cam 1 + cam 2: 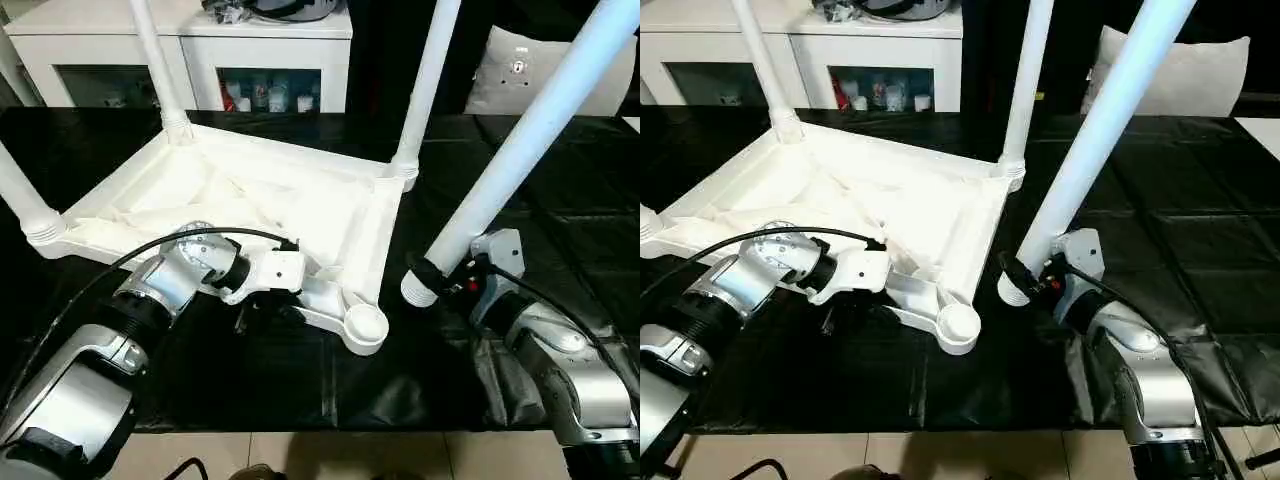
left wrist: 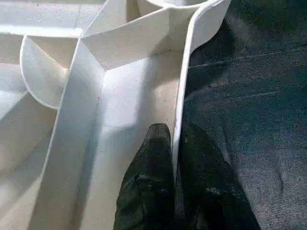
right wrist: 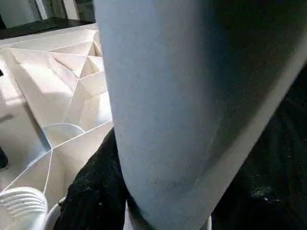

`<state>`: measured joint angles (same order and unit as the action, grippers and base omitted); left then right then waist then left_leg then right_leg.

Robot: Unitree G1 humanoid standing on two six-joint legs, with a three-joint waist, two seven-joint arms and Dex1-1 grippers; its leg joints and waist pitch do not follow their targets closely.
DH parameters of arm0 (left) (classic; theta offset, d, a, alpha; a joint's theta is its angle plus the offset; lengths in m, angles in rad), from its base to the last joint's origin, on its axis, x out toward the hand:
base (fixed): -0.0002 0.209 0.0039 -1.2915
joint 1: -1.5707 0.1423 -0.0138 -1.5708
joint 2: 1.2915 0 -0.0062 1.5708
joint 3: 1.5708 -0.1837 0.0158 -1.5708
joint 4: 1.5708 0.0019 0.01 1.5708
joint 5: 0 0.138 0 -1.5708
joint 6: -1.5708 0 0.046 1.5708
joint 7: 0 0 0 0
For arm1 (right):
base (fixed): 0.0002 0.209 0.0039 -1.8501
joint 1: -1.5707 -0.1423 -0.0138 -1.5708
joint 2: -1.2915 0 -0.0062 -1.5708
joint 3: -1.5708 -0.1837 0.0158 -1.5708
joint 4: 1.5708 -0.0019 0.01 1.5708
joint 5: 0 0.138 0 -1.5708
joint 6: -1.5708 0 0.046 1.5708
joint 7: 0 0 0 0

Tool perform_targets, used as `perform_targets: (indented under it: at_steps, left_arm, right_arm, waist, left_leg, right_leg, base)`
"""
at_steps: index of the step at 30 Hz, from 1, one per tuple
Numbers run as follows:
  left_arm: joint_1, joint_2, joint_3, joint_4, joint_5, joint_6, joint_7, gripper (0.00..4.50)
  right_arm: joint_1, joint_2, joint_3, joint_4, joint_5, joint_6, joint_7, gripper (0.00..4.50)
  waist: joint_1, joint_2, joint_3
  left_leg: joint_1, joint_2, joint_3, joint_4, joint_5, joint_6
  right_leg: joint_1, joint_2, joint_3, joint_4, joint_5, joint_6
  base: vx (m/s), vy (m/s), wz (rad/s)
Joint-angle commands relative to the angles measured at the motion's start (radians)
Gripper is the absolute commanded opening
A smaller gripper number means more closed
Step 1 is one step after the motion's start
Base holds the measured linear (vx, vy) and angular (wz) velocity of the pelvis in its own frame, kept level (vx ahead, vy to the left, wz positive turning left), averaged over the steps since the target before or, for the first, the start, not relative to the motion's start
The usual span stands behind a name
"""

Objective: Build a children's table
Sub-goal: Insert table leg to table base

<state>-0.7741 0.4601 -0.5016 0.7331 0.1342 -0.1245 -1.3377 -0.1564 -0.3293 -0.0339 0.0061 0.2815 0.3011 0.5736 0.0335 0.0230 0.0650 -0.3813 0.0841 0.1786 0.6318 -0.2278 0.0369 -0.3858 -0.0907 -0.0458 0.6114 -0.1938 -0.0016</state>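
Note:
The children's table top point(image 1: 250, 200) lies upside down on the black cover, ribbed side up. Three white legs stand in its sockets: back left point(image 1: 155, 70), back right point(image 1: 428, 80) and near left point(image 1: 20, 200). The near right corner socket point(image 1: 366, 325) is empty. My left gripper point(image 2: 173, 132) is shut on the top's thin rim point(image 2: 184, 86) beside that socket, one finger on each side. My right gripper point(image 1: 440, 275) is shut on the fourth leg point(image 1: 530, 130). The leg is tilted, with its ribbed end point(image 1: 418, 290) low and just right of the empty socket.
A white cabinet with glass doors point(image 1: 270, 50) stands behind the work table point(image 1: 560, 200). A white cushion point(image 1: 520, 65) sits at the back right. The table's front edge point(image 1: 300, 425) runs just below my forearms. A black cable point(image 1: 120, 265) arcs over my left forearm.

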Motion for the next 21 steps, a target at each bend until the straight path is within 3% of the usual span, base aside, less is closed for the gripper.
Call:
perform_targets:
  at_steps: [1,2,4,7,8,11,12,18,19,20,21]
  left_arm:
    - [0.030,0.001,0.022,0.026,0.032,0.096,0.086,0.05]
    - [0.041,-0.012,0.038,0.012,0.027,0.149,0.114,0.05]
    - [0.048,-0.022,0.047,-0.003,0.022,0.188,0.134,0.04]
    - [0.069,-0.041,0.064,-0.051,0.006,0.271,0.160,0.00]
    - [0.078,-0.046,0.067,-0.071,0.004,0.299,0.167,0.00]
    - [0.092,-0.051,0.070,-0.094,-0.003,0.309,0.169,0.00]
    - [0.112,-0.062,0.086,-0.141,-0.017,0.367,0.180,0.00]
    - [0.153,-0.082,0.108,-0.228,-0.025,0.446,0.232,0.00]
    - [0.180,-0.099,0.124,-0.285,-0.021,0.534,0.276,0.00]
    - [0.180,-0.099,0.124,-0.285,-0.021,0.534,0.276,0.00]
    - [0.196,-0.118,0.141,-0.322,-0.023,0.601,0.318,0.00]
  right_arm:
    - [-0.013,0.003,-0.021,-0.021,0.013,-0.007,-0.010,1.88]
    - [-0.020,0.009,-0.033,-0.021,0.024,-0.003,-0.017,1.88]
    - [-0.025,0.011,-0.040,-0.019,0.031,0.001,-0.020,1.88]
    - [-0.036,0.007,-0.042,-0.009,0.033,0.003,-0.018,1.88]
    - [-0.041,0.005,-0.041,-0.007,0.032,0.005,-0.018,1.88]
    - [-0.051,0.004,-0.041,-0.001,0.031,0.005,-0.015,1.88]
    - [-0.058,0.003,-0.040,0.004,0.031,0.006,-0.014,1.88]
    - [-0.065,0.008,-0.039,-0.005,0.039,0.016,-0.017,1.88]
    - [-0.066,0.013,-0.040,-0.020,0.058,0.043,-0.016,1.88]
    - [-0.066,0.013,-0.040,-0.020,0.058,0.043,-0.016,1.88]
    - [-0.068,0.013,-0.035,-0.035,0.068,0.066,-0.011,1.88]
  waist:
    - [0.005,-0.005,-0.059]
    - [0.003,-0.012,-0.058]
    - [0.004,-0.011,-0.058]
    - [0.003,-0.019,-0.058]
    - [0.003,-0.016,-0.059]
    - [0.002,-0.020,-0.059]
    - [0.004,-0.019,-0.059]
    - [0.006,-0.018,-0.058]
    - [0.007,-0.011,-0.058]
    - [0.003,-0.015,-0.055]
    - [0.004,-0.015,-0.055]
  left_leg:
    - [0.021,0.151,-0.069,-0.113,-0.294,-0.048]
    - [0.020,0.152,-0.070,-0.113,-0.297,-0.049]
    - [0.019,0.150,-0.069,-0.109,-0.286,-0.042]
    - [0.018,0.150,-0.065,-0.107,-0.241,-0.019]
    - [0.018,0.150,-0.064,-0.107,-0.230,-0.011]
    - [0.019,0.148,-0.062,-0.106,-0.214,0.006]
    - [0.019,0.147,-0.060,-0.105,-0.211,0.012]
    - [0.020,0.150,-0.060,-0.109,-0.206,0.020]
    - [0.020,0.149,-0.061,-0.108,-0.214,0.014]
    - [0.019,0.151,-0.062,-0.110,-0.223,0.012]
    - [0.021,0.150,-0.062,-0.109,-0.231,0.010]
  right_leg:
    - [0.036,-0.115,0.060,-0.061,-0.156,-0.312]
    - [0.035,-0.115,0.060,-0.063,-0.169,-0.309]
    - [0.035,-0.120,0.062,-0.066,-0.183,-0.309]
    - [0.035,-0.116,0.061,-0.067,-0.177,-0.305]
    - [0.035,-0.114,0.061,-0.066,-0.167,-0.306]
    - [0.035,-0.112,0.060,-0.067,-0.161,-0.307]
    - [0.035,-0.113,0.061,-0.069,-0.170,-0.305]
    - [0.033,-0.107,0.060,-0.070,-0.178,-0.300]
    - [0.034,-0.109,0.061,-0.068,-0.181,-0.300]
    - [0.036,-0.109,0.061,-0.071,-0.187,-0.302]
    - [0.033,-0.108,0.061,-0.073,-0.201,-0.299]
  base:
    - [0.000,0.000,0.00]
    - [0.000,0.000,0.00]
    - [0.000,0.000,0.00]
    - [0.000,0.000,0.00]
    - [0.000,0.000,0.00]
    - [0.000,0.000,0.00]
    - [0.000,0.000,0.00]
    - [0.000,0.000,0.00]
    - [0.000,0.000,0.00]
    - [0.000,0.000,0.00]
    - [0.000,0.000,0.00]
